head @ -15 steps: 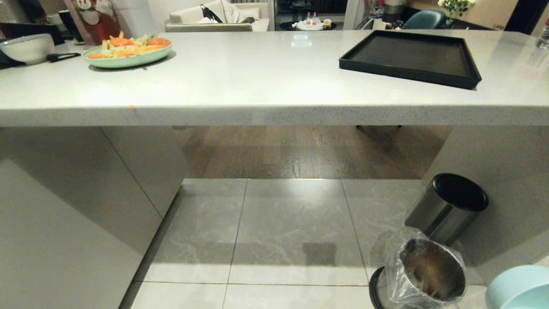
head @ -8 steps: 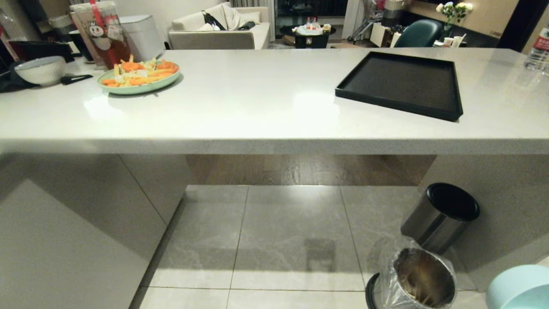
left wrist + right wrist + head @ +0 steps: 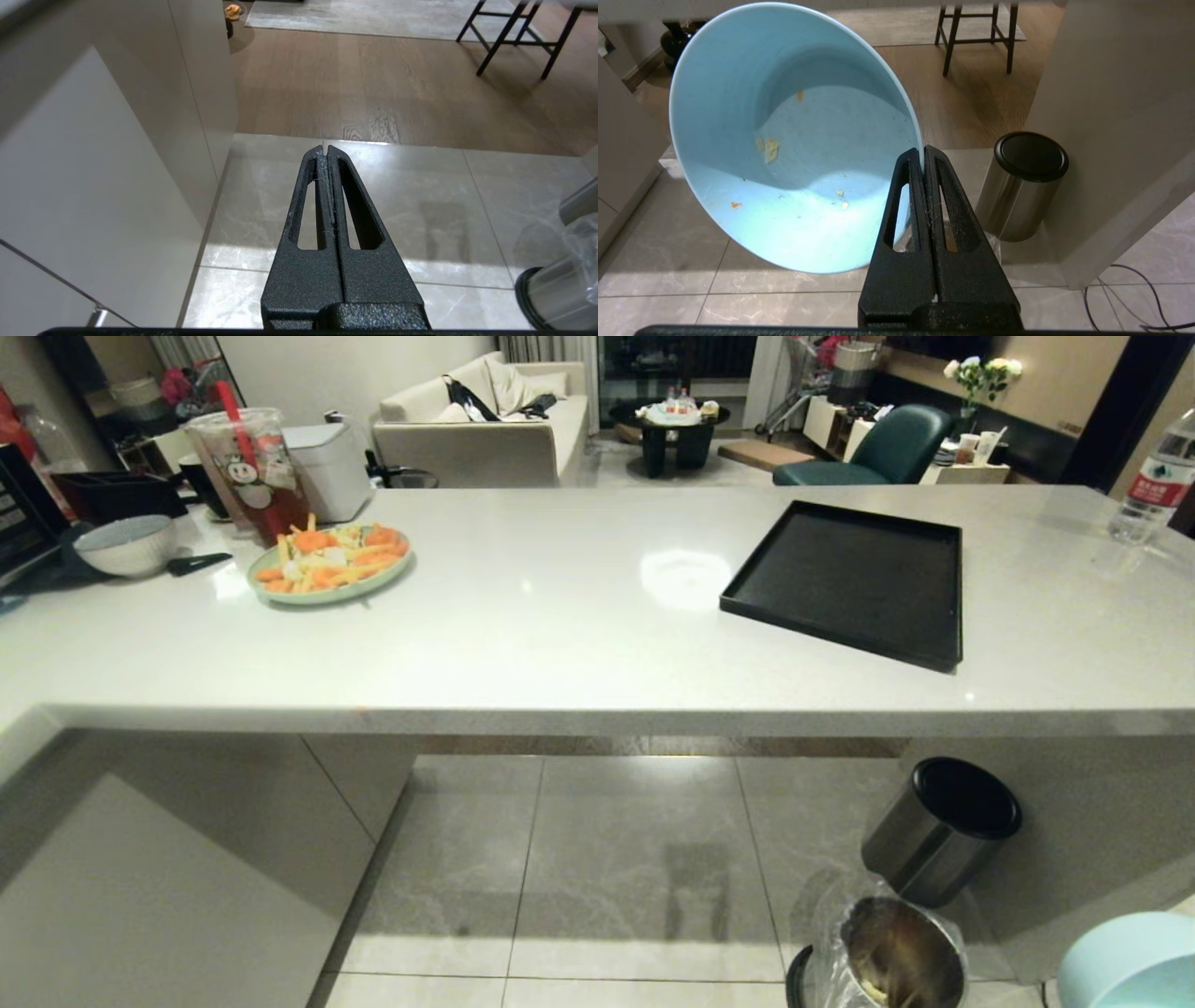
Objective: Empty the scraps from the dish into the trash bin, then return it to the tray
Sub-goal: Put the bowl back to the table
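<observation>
Grey counter (image 3: 560, 635) w/ black tray (image 3: 845, 579), tiled floor (image 3: 607, 877); right tool (image 3: 923, 154) pinching dish (image 3: 784, 140) rim, left tool (image 3: 325, 151) closed.

Grey tiled floor (image 3: 635, 859), wood beyond — beige sofa (image 3: 485, 425), green chair (image 3: 882, 443)

Glossy speckled stone table (image 3: 579, 644), matt black tray (image 3: 845, 581), smooth glazed dish (image 3: 738, 93), shiny steel trash bin (image 3: 901, 966) under clear plastic, rough black fingers (image 3: 931, 219).

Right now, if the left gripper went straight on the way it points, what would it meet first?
Probably the grey tiled floor: the left gripper points forward and down at it, nothing between. Depth is unclear.
</observation>
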{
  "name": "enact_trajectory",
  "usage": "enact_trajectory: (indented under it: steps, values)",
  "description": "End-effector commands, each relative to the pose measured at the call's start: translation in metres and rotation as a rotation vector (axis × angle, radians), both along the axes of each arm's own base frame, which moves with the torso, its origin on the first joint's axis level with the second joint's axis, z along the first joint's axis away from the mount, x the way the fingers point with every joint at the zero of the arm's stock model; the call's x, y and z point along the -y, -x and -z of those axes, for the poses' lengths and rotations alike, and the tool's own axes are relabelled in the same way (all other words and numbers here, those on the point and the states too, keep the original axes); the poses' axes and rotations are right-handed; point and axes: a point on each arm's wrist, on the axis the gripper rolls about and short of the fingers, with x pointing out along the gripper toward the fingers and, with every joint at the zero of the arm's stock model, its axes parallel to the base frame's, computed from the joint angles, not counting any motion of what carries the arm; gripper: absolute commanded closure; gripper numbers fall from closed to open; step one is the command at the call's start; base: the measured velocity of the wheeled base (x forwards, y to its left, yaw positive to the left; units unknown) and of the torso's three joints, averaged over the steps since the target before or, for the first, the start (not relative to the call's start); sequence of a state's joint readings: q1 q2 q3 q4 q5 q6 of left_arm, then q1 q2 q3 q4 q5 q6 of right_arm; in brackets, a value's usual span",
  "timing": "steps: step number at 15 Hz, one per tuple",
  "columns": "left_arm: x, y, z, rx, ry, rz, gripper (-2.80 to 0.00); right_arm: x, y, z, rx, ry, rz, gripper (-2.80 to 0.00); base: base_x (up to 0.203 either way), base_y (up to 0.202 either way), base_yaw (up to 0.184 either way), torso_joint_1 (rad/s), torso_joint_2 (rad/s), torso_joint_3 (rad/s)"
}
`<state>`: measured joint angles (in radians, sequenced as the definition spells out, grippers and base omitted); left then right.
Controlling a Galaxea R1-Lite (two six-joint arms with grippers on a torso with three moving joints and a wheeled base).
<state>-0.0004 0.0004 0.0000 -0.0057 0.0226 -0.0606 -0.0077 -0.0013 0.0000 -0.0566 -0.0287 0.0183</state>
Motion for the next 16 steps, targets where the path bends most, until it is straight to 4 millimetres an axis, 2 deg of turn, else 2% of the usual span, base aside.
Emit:
enact_trajectory:
  steps: [1, 16]
  values:
    - [0.0, -0.0001, -0.0001, -0.001, 0.001, -0.001, 0.0, 0.0, -0.0001, 0.0, -0.001, 0.0, 0.0, 0.0, 0.0, 0.0, 0.0, 0.119, -0.48, -0.366]
    - [0.0, -0.0001, -0.0001, -0.001, 0.001, 0.0, 0.0, 0.0, -0.0001, 0.0, -0.001, -0.002, 0.0, 0.0, 0.0, 0.0, 0.0, 0.187, -0.53, -0.354]
